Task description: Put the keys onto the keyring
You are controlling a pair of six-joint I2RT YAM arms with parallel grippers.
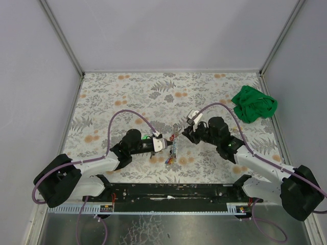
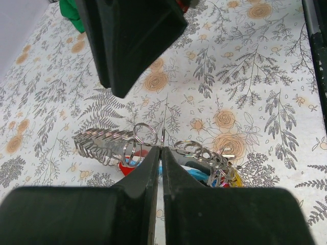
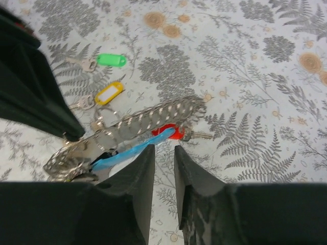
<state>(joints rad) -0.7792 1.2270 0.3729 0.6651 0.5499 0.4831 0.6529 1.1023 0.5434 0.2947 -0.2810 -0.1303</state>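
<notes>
Grey walls close in a tabletop [image 1: 127, 92] covered w/ a print of ferns & orange blooms. A crumpled green cloth [image 1: 254, 103] lies near its far right corner, well apart from everything else. Both arms reach in toward the ctr, where their hands nearly face each other over a small bunch of metal & coloured plastic.

The left hand [image 2: 161, 152] is pressed fully together, no gap btw its fingers. In its wrist view a thin wire loop of the keyring [image 2: 145, 133] stands edge-on right at the tips, so we read it as pinched there. From that spot a chain of small split rings runs off to one side & a flat, leaf-shaped metal fob [image 3: 138, 125] stretches out to the other. A red tag [image 3: 171, 133] & a blue tag [image 3: 127, 153] sit just beside the fob, partly under it.

The right hand [image 3: 163, 153] hangs near the bunch w/ its fingers set narrow. A slim gap shows btw them & we see only tabletop through it, nothing gripped. The blue tag's tip lies just ahead of that gap.

As for the keys, the green key [image 3: 112, 60] lies flat on the tabletop beyond the fob, apart from the bunch, its blade pointing left in the right wrist view. The yellow key [image 3: 108, 94] lies near it, closer to the fob & tilted, not touching the green one. Whether its blade end is linked to the bunch we can't tell: the left hand's dark body covers that edge.
</notes>
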